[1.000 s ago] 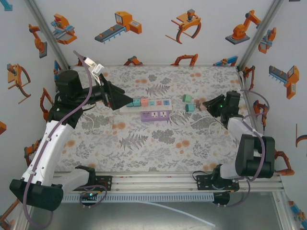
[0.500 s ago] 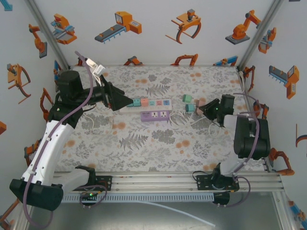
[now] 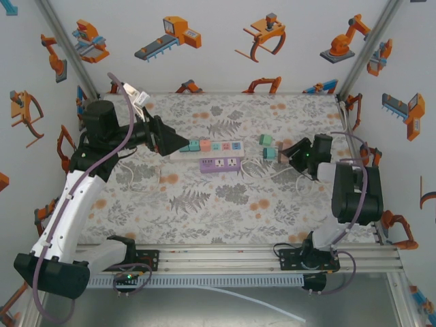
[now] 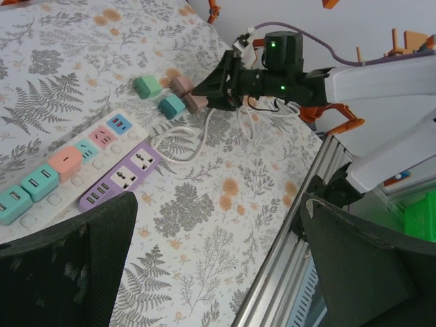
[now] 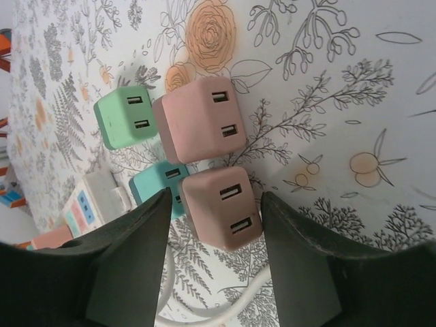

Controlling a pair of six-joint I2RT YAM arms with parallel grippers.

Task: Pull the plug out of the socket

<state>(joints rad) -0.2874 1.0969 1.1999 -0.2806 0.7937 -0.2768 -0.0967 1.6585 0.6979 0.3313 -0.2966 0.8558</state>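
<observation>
Four loose plugs (image 5: 199, 129) crowd close around my right end effector (image 3: 286, 152). Two power strips (image 3: 221, 164) block the table's (image 3: 225, 211) middle; its near half gives free passage.

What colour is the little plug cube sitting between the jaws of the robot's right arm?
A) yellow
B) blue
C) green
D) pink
D: in the right wrist view, the pink plug cube lies on the flowery cloth right between the jaws of the right gripper.
</observation>
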